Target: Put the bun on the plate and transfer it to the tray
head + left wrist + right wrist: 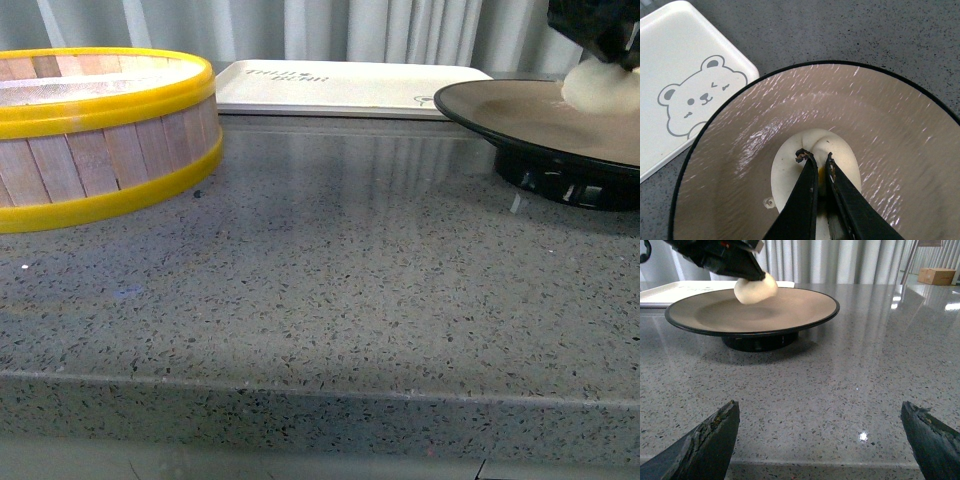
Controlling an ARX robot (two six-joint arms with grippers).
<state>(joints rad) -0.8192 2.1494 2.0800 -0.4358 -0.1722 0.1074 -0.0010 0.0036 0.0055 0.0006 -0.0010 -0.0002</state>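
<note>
Currently, my left gripper (816, 159) is clenched on the bun (790, 175), which is directly under its tips at the centre of the plate (880, 125), far right of the front view, while my right gripper (819, 412), spread empty, faces that plate.

— Does any writing read clearly?
— No. In the front view the tray (340, 88) carries a short line of faint print (283, 74) near its far edge, too small and slanted to make out.
— Is there any sign or logo?
— In the left wrist view a grey outline drawing of a bear's face (696, 95), one eye winking, stands on the tray's corner.
</note>
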